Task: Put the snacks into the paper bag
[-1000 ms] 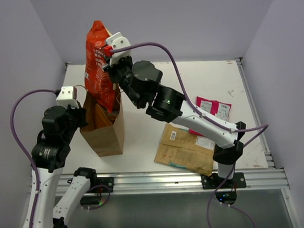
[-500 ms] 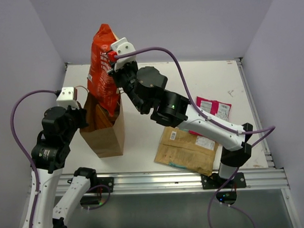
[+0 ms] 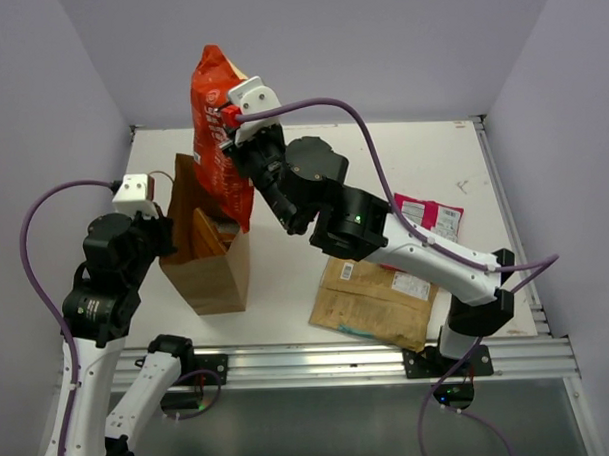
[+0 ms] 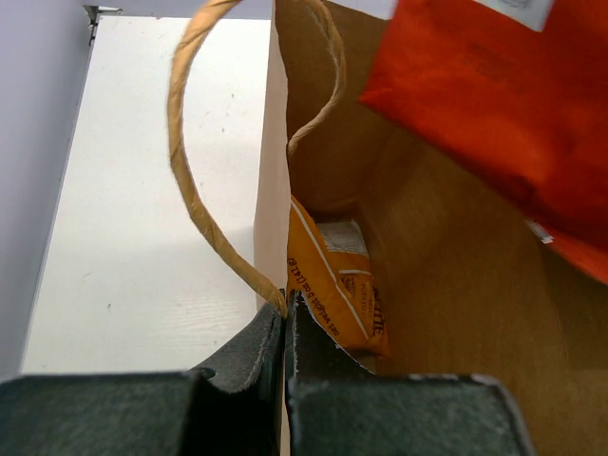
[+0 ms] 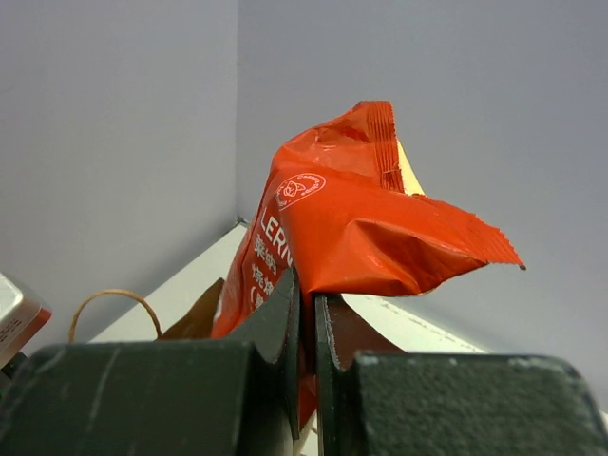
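Top external view: the right gripper (image 3: 233, 128), clamped on the red packet (image 3: 215, 86) that hangs beneath it over the paper bag (image 3: 218, 276), could snag the packet's lower edge on the rim that the closed left gripper (image 4: 288, 312) pinches, buckling the bag.

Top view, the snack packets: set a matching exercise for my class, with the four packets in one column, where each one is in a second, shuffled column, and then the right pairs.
Column one
1. red packet
2. orange packet
3. magenta packet
4. tan packet

Column two
A. flat on the table, at its front edge
B. inside the paper bag
C. held by the right claw over the bag
D. flat on the table, near its right edge

Pairs: 1-C, 2-B, 3-D, 4-A
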Robot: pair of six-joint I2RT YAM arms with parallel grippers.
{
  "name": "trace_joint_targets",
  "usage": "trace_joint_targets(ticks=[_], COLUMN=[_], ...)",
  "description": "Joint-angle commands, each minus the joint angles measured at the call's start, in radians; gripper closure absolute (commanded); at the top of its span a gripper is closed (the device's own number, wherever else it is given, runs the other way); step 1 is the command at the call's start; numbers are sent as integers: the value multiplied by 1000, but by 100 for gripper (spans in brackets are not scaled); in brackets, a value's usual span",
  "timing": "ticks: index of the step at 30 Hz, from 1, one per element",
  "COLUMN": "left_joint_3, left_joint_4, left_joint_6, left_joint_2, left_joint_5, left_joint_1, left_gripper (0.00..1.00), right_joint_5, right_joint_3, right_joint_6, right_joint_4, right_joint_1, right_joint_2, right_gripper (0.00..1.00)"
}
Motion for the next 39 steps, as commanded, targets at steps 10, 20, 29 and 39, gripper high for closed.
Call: trace_joint_targets(ticks=[10, 20, 29, 39], left_joint_3=[16, 20, 17, 16], left_joint_4=[35, 24, 29, 29], left_joint_6=[14, 13, 16, 16], left_joint_2=[-12, -24, -27, -29], left_joint_5=[8, 2, -4, -4], left_joint_1=[-10, -11, -27, -31], left_gripper=[100, 100, 100, 100], right_joint_5=[35, 28, 72, 22], right_joint_3=[20, 319, 225, 189], right_joint_6=[-44, -55, -44, -10], right_joint_4=[89, 32, 55, -49], right_joint_1=[10, 10, 10, 25], right_joint_2=[-31, 239, 281, 127], right_gripper=[100, 100, 100, 11])
